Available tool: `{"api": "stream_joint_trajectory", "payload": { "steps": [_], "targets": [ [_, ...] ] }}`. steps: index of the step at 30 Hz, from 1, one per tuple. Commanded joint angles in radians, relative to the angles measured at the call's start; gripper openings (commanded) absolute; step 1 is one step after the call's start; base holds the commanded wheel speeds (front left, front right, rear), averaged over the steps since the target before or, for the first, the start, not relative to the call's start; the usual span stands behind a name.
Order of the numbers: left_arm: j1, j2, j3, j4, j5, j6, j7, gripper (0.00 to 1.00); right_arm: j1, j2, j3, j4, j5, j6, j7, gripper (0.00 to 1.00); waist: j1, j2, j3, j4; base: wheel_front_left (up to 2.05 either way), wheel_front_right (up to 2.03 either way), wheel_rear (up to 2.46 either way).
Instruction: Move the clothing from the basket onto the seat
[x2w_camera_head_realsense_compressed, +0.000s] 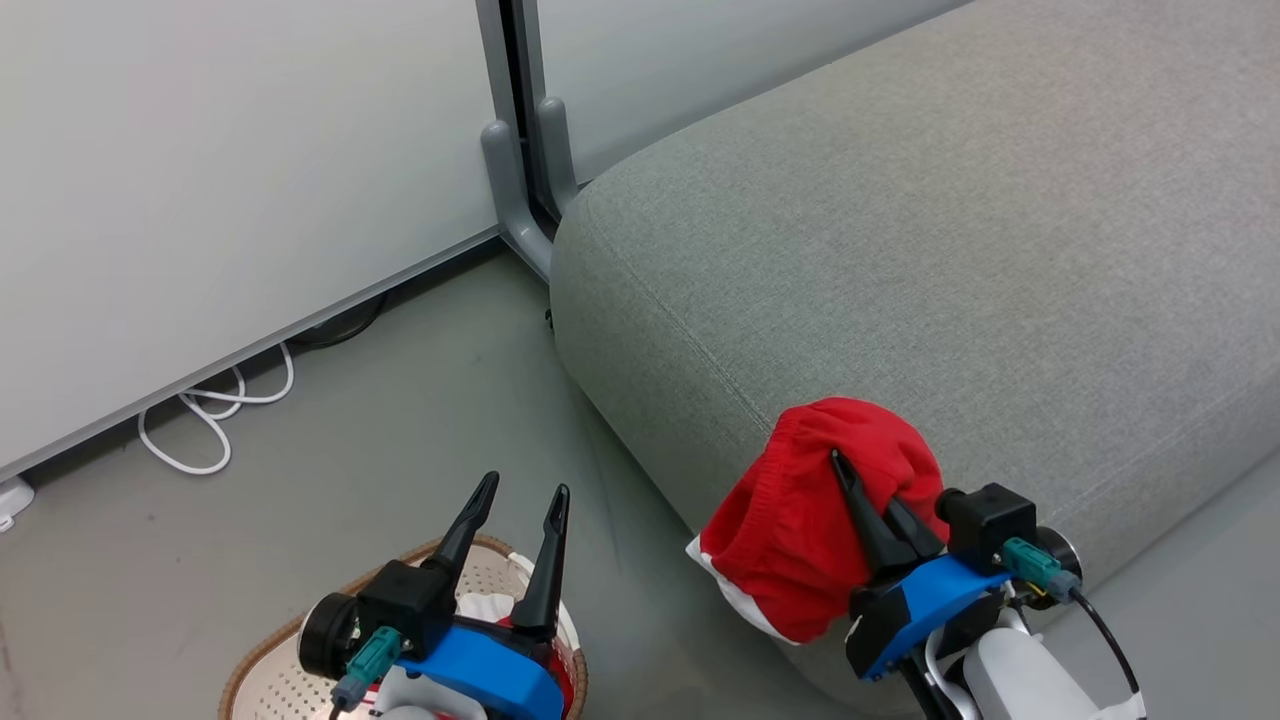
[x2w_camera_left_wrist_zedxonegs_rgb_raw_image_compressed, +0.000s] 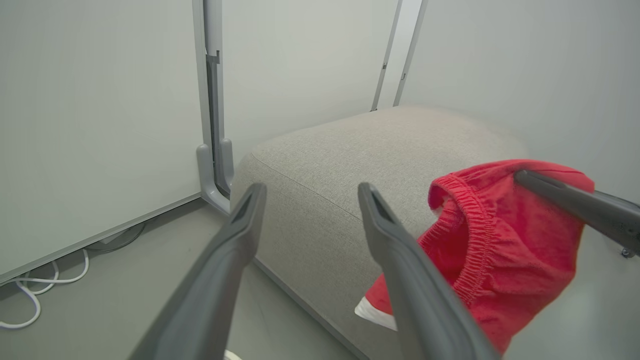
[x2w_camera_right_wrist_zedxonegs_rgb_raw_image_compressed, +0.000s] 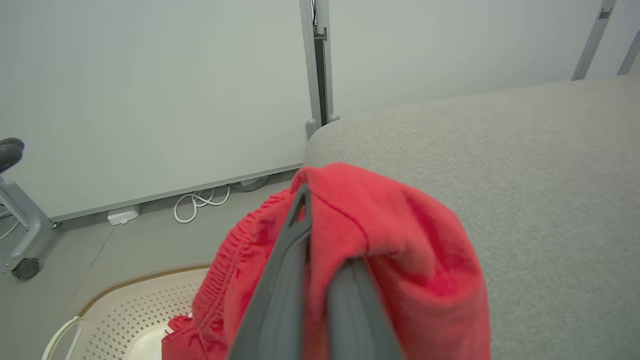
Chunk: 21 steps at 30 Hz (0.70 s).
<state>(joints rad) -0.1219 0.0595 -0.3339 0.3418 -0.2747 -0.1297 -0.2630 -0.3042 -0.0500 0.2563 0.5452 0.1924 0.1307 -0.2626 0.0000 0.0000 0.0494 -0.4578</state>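
Trailing cable (x2w_camera_head_realsense_compressed: 215, 420): white loops lay on the floor (x2w_camera_head_realsense_compressed: 430, 400) at the far left, under the partition panel (x2w_camera_head_realsense_compressed: 200, 150), well apart from both arms.
basket (x2w_camera_head_realsense_compressed: 262, 668): sat low on the floor under the left arm. Some red and white clothing (x2w_camera_head_realsense_compressed: 487, 604) showed inside, so I'd guess more was left to fetch.
left gripper (x2w_camera_head_realsense_compressed: 526, 485): released, its 2 fingers spread wide above the basket, holding nothing.
partition post (x2w_camera_head_realsense_compressed: 520, 190): stood right beside the seat's far corner, the only hard thing near the drop zone.
seat (x2w_camera_head_realsense_compressed: 900, 250): big grey cushion, bare on top, with a rounded front edge and a seam just under the lip.
red garment (x2w_camera_head_realsense_compressed: 790, 540): 1 piece with an elastic waistband and a white hem hung from the right gripper at the seat's front edge. It drooped down the side and, as far as I could tell, wasn't resting on top yet.
right gripper (x2w_camera_head_realsense_compressed: 850, 480): clenched on that red garment, fabric bunched over the fingers.
doing it well: I'd carry it further in over the cushion before letting go, or the hanging half could drag the lot off the rounded edge.
room: loads of open cushion ahead and to the right, plus bare floor between basket and seat.
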Motion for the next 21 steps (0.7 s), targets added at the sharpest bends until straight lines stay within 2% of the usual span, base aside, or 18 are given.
{"api": "stream_joint_trajectory", "payload": {
  "steps": [1,5,8,11,16,21],
  "targets": [
    [-0.013,0.004,0.001,0.002,-0.004,-0.001,-0.003,1.00,-0.009,-0.001,-0.001,-0.001,0.012,0.000,0.000,0.00,0.0000,0.0000,0.007,0.005,0.00,0.00,0.00],
    [-0.023,0.011,0.006,-0.007,0.005,-0.001,-0.003,1.00,-0.081,-0.001,-0.029,-0.003,0.011,0.000,0.019,0.00,0.0000,0.0000,0.041,0.017,0.00,0.00,0.00],
    [-0.050,0.030,-0.009,-0.029,0.018,-0.001,-0.003,1.00,-0.193,-0.001,-0.095,0.004,0.022,0.000,0.057,0.00,0.0000,0.0000,0.113,0.042,0.00,0.00,0.00],
    [-0.086,0.050,-0.027,-0.046,0.028,-0.001,-0.003,1.00,-0.298,-0.033,-0.159,0.003,0.024,0.000,0.072,0.00,0.0000,0.0000,0.184,0.072,0.00,0.00,0.00],
    [-0.155,0.093,-0.053,-0.080,0.050,-0.001,-0.003,1.00,-0.444,-0.139,-0.231,0.001,0.031,0.000,0.095,0.00,0.0000,0.0000,0.316,0.134,0.00,0.00,0.00],
    [-0.211,0.134,-0.079,-0.143,0.093,-0.001,-0.003,1.00,-0.557,-0.256,-0.319,0.035,0.085,0.000,0.119,0.00,0.0000,0.0000,0.449,0.178,0.00,0.00,0.00]
  ]
}}
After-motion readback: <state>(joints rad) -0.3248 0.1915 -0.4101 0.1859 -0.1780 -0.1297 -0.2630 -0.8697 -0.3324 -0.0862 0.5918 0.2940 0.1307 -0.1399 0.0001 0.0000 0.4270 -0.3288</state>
